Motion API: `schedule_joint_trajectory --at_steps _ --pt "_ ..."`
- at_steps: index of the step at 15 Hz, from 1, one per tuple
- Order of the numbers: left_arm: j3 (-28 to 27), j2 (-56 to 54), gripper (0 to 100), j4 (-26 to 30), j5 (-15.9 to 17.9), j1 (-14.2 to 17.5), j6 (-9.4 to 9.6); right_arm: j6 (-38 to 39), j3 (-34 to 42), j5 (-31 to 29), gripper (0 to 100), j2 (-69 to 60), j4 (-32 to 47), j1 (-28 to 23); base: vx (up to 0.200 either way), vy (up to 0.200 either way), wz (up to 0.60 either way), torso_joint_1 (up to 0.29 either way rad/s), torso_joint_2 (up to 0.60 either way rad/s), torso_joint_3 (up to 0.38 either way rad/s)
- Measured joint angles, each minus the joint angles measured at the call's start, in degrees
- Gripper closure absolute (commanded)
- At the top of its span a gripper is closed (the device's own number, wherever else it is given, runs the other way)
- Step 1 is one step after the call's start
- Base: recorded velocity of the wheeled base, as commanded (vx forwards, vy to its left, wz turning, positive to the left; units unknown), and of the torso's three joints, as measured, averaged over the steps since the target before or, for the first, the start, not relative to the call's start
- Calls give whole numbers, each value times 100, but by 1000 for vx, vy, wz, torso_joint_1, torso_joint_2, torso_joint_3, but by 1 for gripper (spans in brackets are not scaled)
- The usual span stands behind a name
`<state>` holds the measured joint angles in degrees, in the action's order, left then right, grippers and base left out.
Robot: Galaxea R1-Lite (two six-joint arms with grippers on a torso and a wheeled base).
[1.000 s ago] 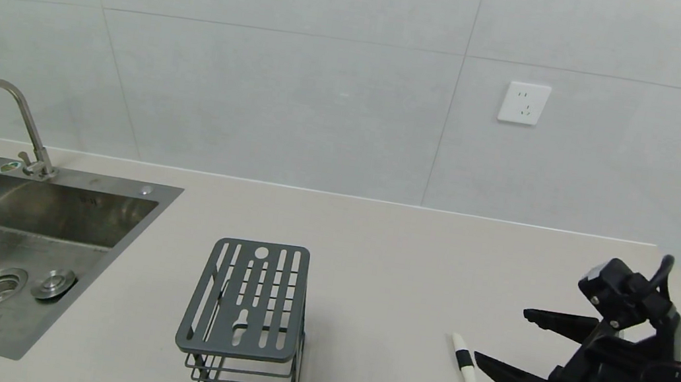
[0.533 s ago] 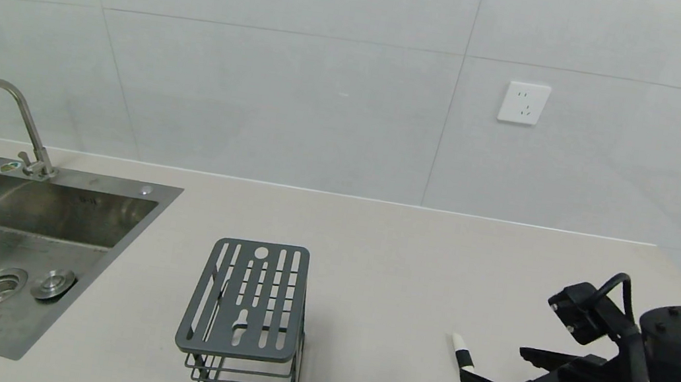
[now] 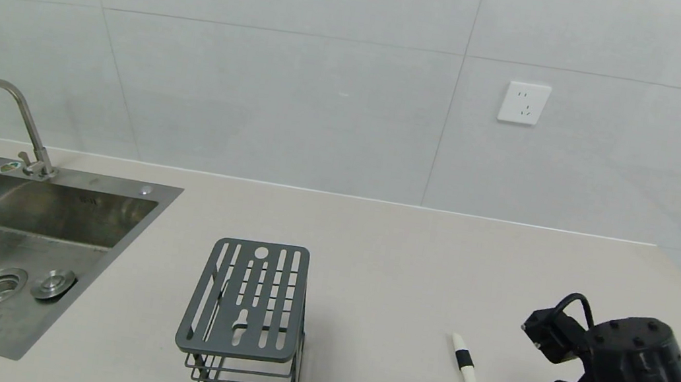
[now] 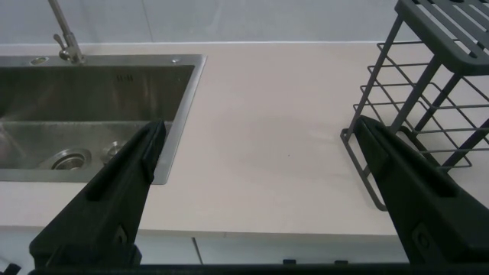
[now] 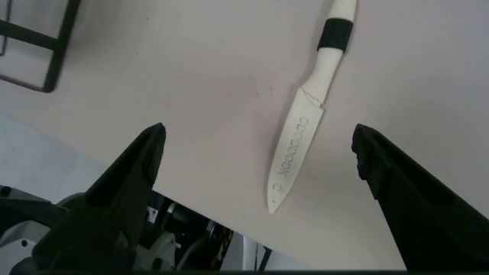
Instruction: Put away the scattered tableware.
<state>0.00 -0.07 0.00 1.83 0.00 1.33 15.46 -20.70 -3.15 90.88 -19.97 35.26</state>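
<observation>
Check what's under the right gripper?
A white knife lies flat on the counter, below the open right gripper. In the head view, the gripper hides part of its blade.

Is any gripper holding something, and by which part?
Nothing is held. The right gripper is open over the white knife; the left gripper is open too.

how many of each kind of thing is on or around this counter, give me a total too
white knife: 1
dark slotted rack: 1
steel sink: 1
faucet: 1
wall socket: 1
total: 5
</observation>
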Motion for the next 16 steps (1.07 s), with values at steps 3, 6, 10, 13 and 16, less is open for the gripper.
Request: schedule_joint_trajectory --at_steps 3,6,10,13,16 --pt "0 0 0 0 2 0 0 0 -104 -11 0 507 -15 -4 0 0 0 0 0 0" --pt "0 0 0 0 0 0 0 -24 -254 -77 0 989 -26 -56 0 0 0 0 0 0" --pt "0 0 0 0 0 0 0 -82 -424 -284 0 1432 -28 -265 0 0 0 0 0 0" --pt "0 0 0 0 2 0 0 -115 -477 -286 0 1648 -56 -439 0 0 0 0 0 0" --pt "0 0 0 0 2 0 0 -139 -471 -286 0 1830 -56 -489 0 0 0 0 0 0"
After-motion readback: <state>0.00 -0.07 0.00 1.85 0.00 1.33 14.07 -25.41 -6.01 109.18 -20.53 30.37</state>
